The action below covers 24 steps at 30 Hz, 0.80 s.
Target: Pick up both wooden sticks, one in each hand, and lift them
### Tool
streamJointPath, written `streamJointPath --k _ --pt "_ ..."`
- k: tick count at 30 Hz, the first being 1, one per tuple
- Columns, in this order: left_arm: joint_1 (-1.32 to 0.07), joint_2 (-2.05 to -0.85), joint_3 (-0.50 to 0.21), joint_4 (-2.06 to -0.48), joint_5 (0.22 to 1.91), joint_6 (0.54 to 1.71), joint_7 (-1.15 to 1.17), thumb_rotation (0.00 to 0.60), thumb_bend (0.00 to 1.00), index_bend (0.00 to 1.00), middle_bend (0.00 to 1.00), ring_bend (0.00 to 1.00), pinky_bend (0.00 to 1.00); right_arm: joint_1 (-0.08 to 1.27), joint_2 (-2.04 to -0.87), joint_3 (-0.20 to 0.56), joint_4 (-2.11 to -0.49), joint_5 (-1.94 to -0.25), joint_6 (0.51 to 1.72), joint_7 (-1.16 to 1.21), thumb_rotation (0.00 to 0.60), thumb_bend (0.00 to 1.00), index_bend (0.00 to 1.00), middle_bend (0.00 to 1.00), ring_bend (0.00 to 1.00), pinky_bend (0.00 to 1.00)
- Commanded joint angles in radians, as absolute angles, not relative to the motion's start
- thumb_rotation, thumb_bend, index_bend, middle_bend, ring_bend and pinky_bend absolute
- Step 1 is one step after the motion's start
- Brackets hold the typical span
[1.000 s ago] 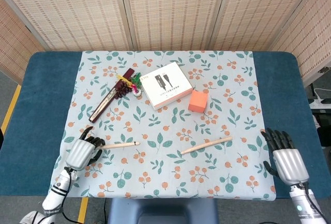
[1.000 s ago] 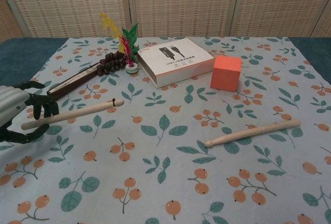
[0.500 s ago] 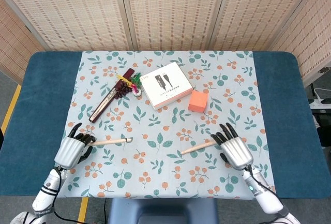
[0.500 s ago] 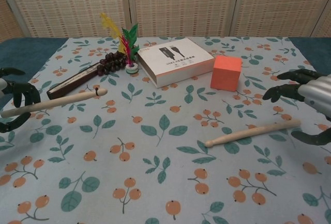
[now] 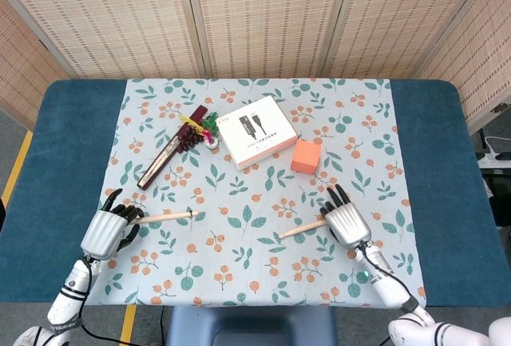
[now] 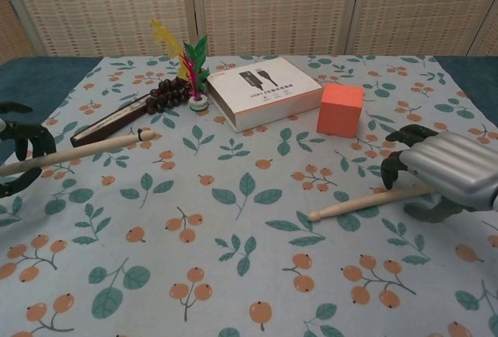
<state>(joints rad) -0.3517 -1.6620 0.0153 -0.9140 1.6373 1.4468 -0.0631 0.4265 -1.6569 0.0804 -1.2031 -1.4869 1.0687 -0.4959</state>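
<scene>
Since a second ago, swung in from the table's right edge: right hand (image 5: pixel 345 221), now arched over the thick end of the right wooden stick (image 6: pixel 354 205), fingers curled down around it but not plainly clamped, so grip uncertain. Carried a little further left and raised off the cloth: left wooden stick (image 6: pixel 85 151), held in the closed fingers of the left hand (image 5: pixel 104 229), tip hovering above the floral tablecloth (image 5: pixel 255 270) in the chest view. About halfway done, judging from this: left stick gripped and lifted; right stick lying flat on the cloth near the orange cube (image 6: pixel 340 109), grasp and lift to come. Dark print visible on the white box (image 6: pixel 263 92) beside a cable drawing, too small to read; no brand legible anywhere.
</scene>
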Motion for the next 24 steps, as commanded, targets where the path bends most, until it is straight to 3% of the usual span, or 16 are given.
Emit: streamJointPath --k 1,9,14,24 --pt "-0.352 -1.667 0.016 -0.906 1.637 1.446 -0.064 0.600 0.53 0.71 0.81 0.51 0.15 0.428 -1.660 0.076 -1.188 -1.481 1.076 -0.490 0.600 0.25 0.49 0.40 0.09 0.00" --pt "-0.353 -1.671 0.024 -0.898 1.639 1.433 -0.072 0.600 0.53 0.71 0.81 0.51 0.15 0.428 -1.653 0.073 -1.187 -1.449 1.068 -0.502 0.600 0.25 0.52 0.44 0.15 0.00" --pt "-0.352 -1.676 0.030 -0.897 1.643 1.430 -0.068 0.600 0.53 0.71 0.81 0.51 0.15 0.426 -1.648 0.070 -1.191 -1.439 1.080 -0.505 0.600 0.25 0.62 0.53 0.25 0.03" --pt "-0.355 -1.673 0.031 -0.907 1.642 1.420 -0.061 0.600 0.53 0.71 0.81 0.51 0.15 0.415 -1.646 0.068 -1.203 -1.434 1.121 -0.486 0.600 0.30 0.95 0.79 0.54 0.13"
